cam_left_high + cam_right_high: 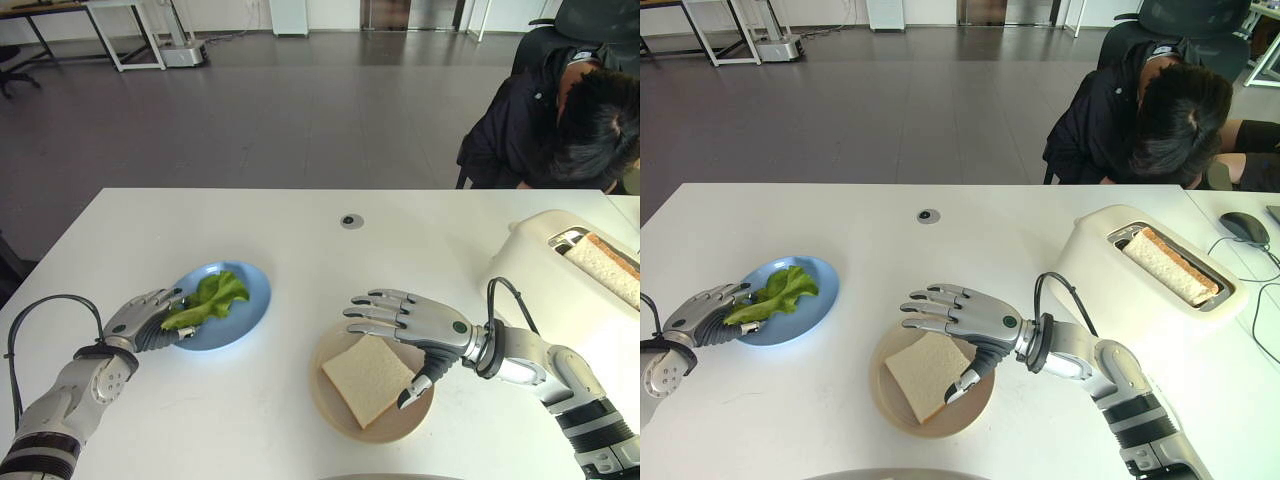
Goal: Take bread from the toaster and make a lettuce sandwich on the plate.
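Left hand lies low near the table's front-left edge, fingers open beside a lettuce leaf. Right hand hovers front-centre, palm down, fingers spread.

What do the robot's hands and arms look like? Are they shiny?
Yes! The left hand and right hand are shiny silver metal with dark undersides and a dark dot on the back. The arms are silver and black, and a black cable loops from each wrist.
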Robot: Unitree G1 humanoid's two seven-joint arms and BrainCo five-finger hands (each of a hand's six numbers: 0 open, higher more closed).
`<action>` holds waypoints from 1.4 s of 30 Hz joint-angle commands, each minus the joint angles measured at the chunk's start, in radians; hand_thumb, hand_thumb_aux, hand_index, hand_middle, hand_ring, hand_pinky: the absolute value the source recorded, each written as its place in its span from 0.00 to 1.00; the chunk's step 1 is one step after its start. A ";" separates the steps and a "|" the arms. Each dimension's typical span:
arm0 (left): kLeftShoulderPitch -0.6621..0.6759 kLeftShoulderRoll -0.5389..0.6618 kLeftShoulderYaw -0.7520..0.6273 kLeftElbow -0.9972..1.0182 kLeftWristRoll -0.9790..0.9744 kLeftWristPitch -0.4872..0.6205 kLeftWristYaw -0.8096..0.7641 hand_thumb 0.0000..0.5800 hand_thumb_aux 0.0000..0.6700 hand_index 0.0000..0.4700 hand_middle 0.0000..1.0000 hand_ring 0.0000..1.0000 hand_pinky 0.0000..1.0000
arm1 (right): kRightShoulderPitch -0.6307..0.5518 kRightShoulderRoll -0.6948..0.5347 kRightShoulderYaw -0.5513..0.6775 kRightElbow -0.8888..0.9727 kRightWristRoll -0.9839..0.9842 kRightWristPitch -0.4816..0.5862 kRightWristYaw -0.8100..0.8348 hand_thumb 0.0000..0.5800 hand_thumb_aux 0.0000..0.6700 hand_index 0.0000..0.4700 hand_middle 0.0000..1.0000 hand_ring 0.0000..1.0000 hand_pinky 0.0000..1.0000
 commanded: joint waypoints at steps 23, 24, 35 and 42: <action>0.098 0.001 0.176 -0.317 -0.169 -0.128 0.029 1.00 1.00 1.00 0.00 0.00 0.00 | -0.042 -0.013 -0.016 0.018 -0.032 0.021 -0.047 0.00 0.00 0.00 0.00 0.00 0.00; 0.102 -0.009 0.182 -0.355 -0.190 -0.140 0.017 1.00 1.00 1.00 0.00 0.00 0.00 | -0.046 -0.017 -0.022 0.024 -0.037 0.027 -0.055 0.00 0.00 0.00 0.00 0.00 0.00; -0.054 -0.269 -0.135 -0.514 -0.235 -0.238 -0.171 1.00 1.00 1.00 0.00 0.00 0.00 | -0.130 -0.063 -0.073 0.166 -0.094 0.096 -0.182 0.00 0.00 0.00 0.00 0.00 0.00; -0.085 -0.380 -0.319 -0.436 -0.118 -0.270 -0.228 1.00 1.00 1.00 0.00 0.00 0.00 | -0.169 -0.073 -0.045 0.231 -0.111 0.103 -0.222 0.00 0.00 0.00 0.00 0.00 0.00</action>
